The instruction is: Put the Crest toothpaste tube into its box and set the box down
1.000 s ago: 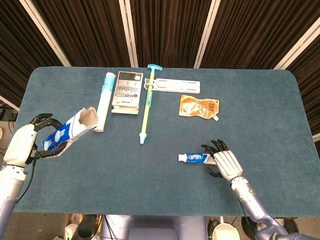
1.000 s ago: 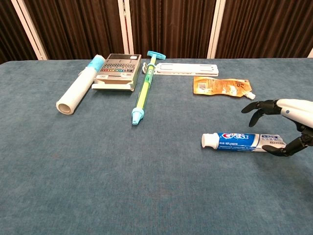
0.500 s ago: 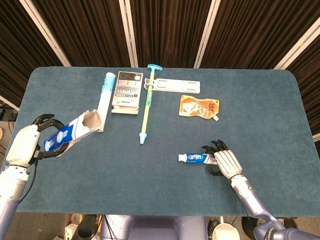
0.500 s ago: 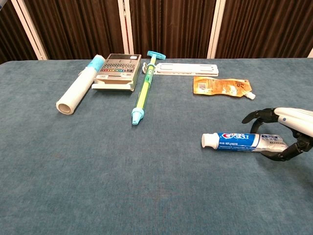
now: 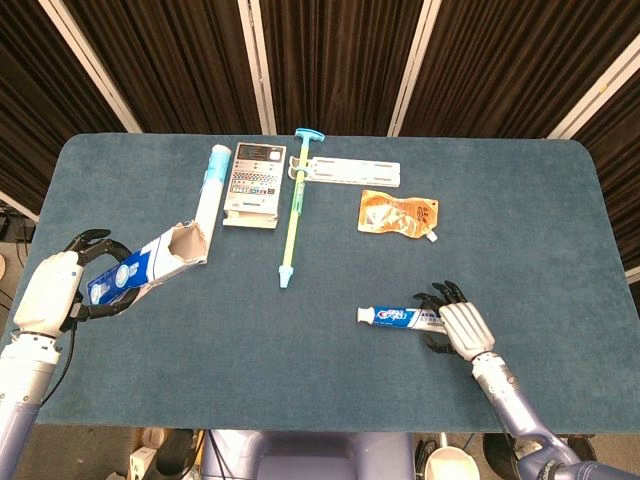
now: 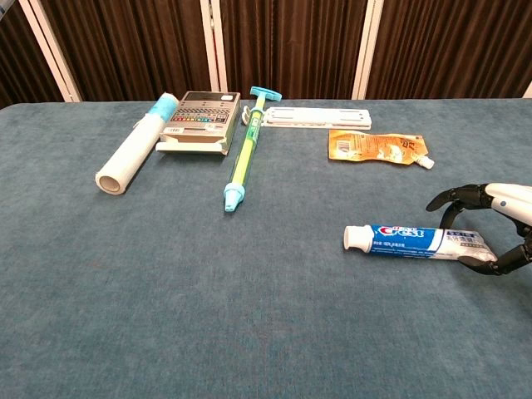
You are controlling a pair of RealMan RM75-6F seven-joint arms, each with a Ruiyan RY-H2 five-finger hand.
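While the table (image 5: 520, 200) carries a good deal of clutter along its far half, the step in hand appears to be the right hand's pick-up of the toothpaste tube, so notes run from the big items down. Left hand (image 5: 62, 290) holds the Crest box (image 5: 145, 265) up over the left part of the table, fingers wrapped around its closed end, open mouth tilted up and pointing toward the table's middle; it shows only in the head view. Far side, left to right: white roll (image 6: 133, 148), calculator (image 6: 195, 119), long syringe (image 6: 243, 158), white strip (image 6: 316, 116), orange pouch (image 6: 378, 145); all well apart from the work. Right hand (image 6: 499, 224) sits at the crimped tail of the toothpaste tube (image 6: 411, 239), which lies flat on the cloth near the front right, cap toward the middle. Fingers (image 6: 455, 196) arch above the tail, spread and curled; the thumb lies low on the near side by the cloth. Tail lies between them; whether anything touches yet, cannot tell, and no closed pinch is visible. Judgement: close on the tail squarely, then lift level so the cap end leads toward the box mouth; a grip too near the crimp may let the tube droop or swing.
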